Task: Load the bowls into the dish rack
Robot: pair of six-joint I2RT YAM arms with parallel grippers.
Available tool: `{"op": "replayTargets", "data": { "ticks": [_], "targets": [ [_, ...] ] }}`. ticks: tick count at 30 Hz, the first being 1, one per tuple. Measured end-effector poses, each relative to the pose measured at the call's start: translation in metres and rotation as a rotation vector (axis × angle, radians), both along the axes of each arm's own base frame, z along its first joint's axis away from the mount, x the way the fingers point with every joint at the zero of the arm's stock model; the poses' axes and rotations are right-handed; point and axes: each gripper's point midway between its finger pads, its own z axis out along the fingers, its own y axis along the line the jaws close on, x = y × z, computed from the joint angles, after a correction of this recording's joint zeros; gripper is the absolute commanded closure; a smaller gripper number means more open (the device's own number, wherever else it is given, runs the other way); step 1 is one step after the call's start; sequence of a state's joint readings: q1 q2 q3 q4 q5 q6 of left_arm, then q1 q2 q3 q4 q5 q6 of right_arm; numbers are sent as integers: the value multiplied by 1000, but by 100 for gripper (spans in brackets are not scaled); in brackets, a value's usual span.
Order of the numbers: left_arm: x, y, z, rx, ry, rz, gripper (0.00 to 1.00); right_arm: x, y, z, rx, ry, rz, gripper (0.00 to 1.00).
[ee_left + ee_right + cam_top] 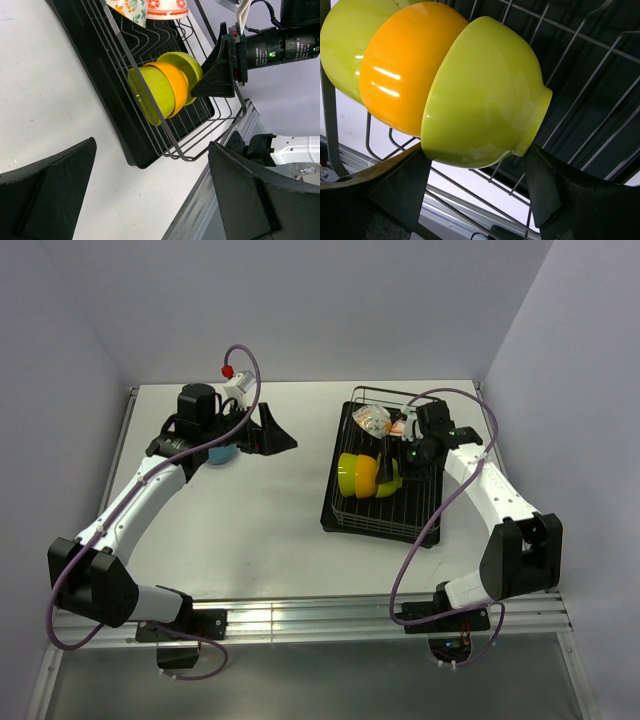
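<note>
We see white arms [140, 495] with black joints [520, 555], looping purple cables [245, 365], and black wedge-shaped fingers [47, 195] on the left gripper [278, 435] and right gripper [398, 462].

Pale lavender walls [300, 300] enclose a white table [260, 540] with a metal rail [320, 618] in front.

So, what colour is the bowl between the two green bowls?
The bowl is orange, clearest in right wrist view.

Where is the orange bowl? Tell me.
Top view, right side: the orange bowl stands on edge in the rack, sandwiched between one lime bowl and a second lime bowl that the right claw is letting go of.
</note>
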State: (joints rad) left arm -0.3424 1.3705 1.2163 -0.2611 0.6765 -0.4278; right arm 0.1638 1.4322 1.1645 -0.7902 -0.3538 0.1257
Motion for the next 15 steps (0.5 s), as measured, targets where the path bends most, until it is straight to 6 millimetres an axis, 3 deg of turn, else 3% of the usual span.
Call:
{"op": "replayTargets", "data": {
  "ticks": [5,15],
  "targets": [
    [0,1,-1,2,4,3,1,-1,4,1,20,4,7,1],
    [11,23,-6,23,10,54,1,-2,7,4,39,5,16,0]
  ]
}}
